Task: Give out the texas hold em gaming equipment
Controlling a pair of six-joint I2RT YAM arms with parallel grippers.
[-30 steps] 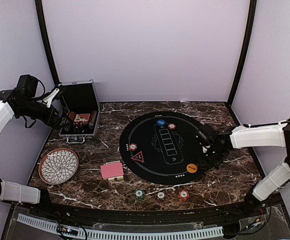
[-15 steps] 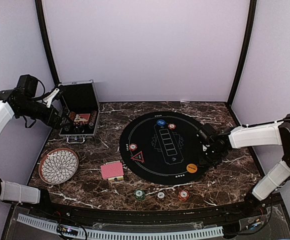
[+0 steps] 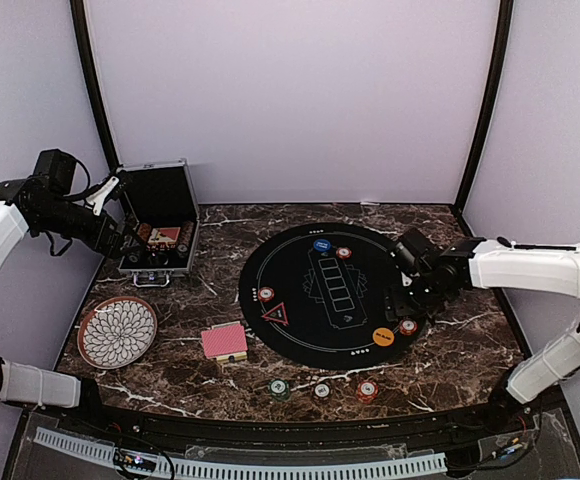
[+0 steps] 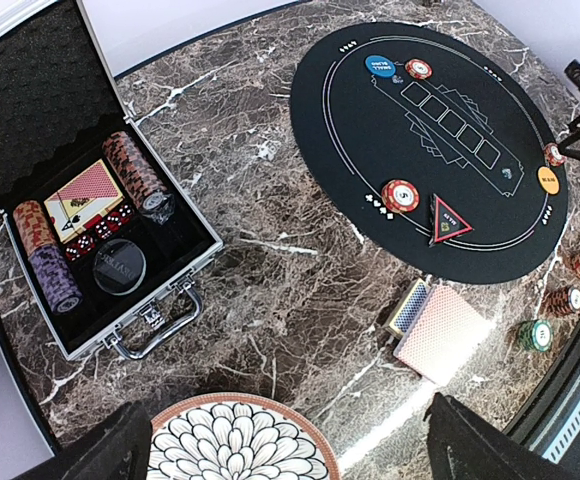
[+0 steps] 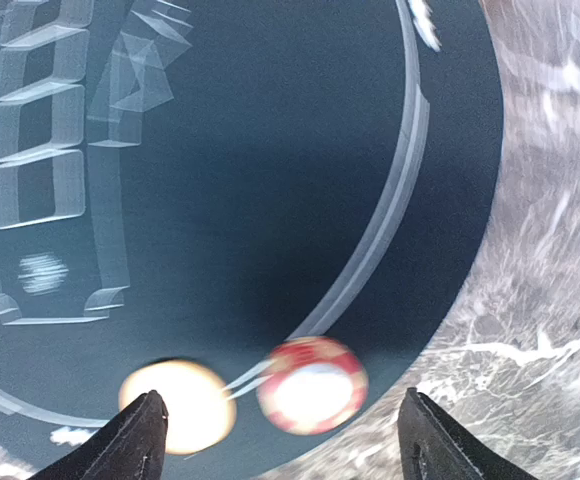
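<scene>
Jaws of the right gripper (image 3: pixel 406 303) now stand well apart with nothing between them. A second ago they sat much closer together over the same spot, and no chip showed beneath. Right wrist view (blurred): the two fingertips frame a red chip (image 5: pixel 312 385) lying flat and free at the right rim of the black mat (image 5: pixel 270 200). It sits about on the border line, just beside the orange disc (image 5: pixel 175 405) and apart from it. Top view agrees: that chip was absent from the earlier frames and now shows just right of the orange disc, while the gripper has drawn slightly up and off it. Reading: release made, chip delivered to the right-hand seat. Judgement: this seat now matches the far one, blue disc (image 3: pixel 321 244) with far chip (image 3: pixel 343 253), and the left one, left chip (image 3: pixel 266 293) by the red triangle (image 3: pixel 276 314). Outward: green chip (image 3: pixel 280 388), white chip (image 3: pixel 322 390) and near red chip (image 3: pixel 367 389) lie in a row on the marble table (image 3: pixel 450 350) in front of the mat. Card deck (image 3: pixel 224 341) lies face down left of the mat, apparently undealt. Left gripper (image 4: pixel 286 430) unchanged: jaws wide, empty, hanging above the open metal case (image 4: pixel 170 300) and patterned plate (image 3: pixel 86 318). Likely remaining: the chips in that row.
</scene>
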